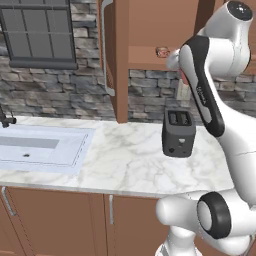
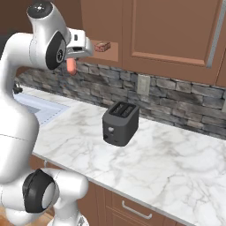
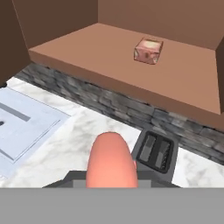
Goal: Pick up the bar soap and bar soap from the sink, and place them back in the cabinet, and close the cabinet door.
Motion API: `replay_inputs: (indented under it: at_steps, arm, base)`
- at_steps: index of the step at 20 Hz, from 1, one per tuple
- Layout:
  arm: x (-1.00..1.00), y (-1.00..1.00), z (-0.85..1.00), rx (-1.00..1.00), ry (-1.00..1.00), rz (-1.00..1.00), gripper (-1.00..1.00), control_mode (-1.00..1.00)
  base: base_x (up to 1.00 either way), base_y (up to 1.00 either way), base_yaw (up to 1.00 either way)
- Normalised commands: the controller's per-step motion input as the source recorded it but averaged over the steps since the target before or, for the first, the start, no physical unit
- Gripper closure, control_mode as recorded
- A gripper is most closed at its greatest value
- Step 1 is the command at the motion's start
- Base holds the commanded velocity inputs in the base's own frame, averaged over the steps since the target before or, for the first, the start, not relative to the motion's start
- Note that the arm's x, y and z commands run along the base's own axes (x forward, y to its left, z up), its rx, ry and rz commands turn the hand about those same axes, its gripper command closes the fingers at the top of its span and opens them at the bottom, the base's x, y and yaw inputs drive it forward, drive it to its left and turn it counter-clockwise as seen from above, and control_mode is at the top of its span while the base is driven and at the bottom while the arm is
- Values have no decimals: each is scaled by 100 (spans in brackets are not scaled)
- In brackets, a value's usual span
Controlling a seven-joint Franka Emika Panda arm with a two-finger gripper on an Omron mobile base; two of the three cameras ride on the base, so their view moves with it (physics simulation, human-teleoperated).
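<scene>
The orange bar soap (image 2: 71,66) hangs long-side down in my gripper (image 2: 72,58), which is shut on it just in front of the open cabinet (image 1: 150,25). In the hand view this soap (image 3: 111,159) rises at the bottom, with the shelf (image 3: 96,48) ahead and above. The tan-brown bar soap (image 3: 148,50) lies on that shelf, also seen from the left (image 1: 162,51) and the right (image 2: 103,47). The cabinet door (image 1: 114,60) stands swung open, its long silver handle (image 1: 104,50) facing left. The pale sink (image 1: 82,147) is set into the counter at the left, its shown basin bare.
A dark two-slot toaster (image 1: 178,132) stands on the marble counter (image 1: 125,165) right below the open cabinet and my hand. A black faucet (image 1: 6,119) sits at the sink's far left. A stone backsplash and a wall outlet (image 2: 143,84) are behind.
</scene>
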Motion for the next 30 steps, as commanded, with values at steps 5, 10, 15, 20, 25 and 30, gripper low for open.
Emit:
replay_inputs:
  at_steps: [5,10,15,20,25,30]
  arm:
    - [32,0,8,0,0,0,100,-100]
    - [24,0,1,0,-2,0,100,-100]
    - [17,0,0,0,-8,0,100,-100]
    - [34,0,0,0,-12,0,100,-100]
    - [41,0,0,0,-11,0,100,-100]
    - [50,0,0,0,-2,0,100,-100]
  base:
    - [0,0,0]
    - [0,0,0]
    - [0,0,0]
    - [0,0,0]
    - [0,0,0]
    - [0,0,0]
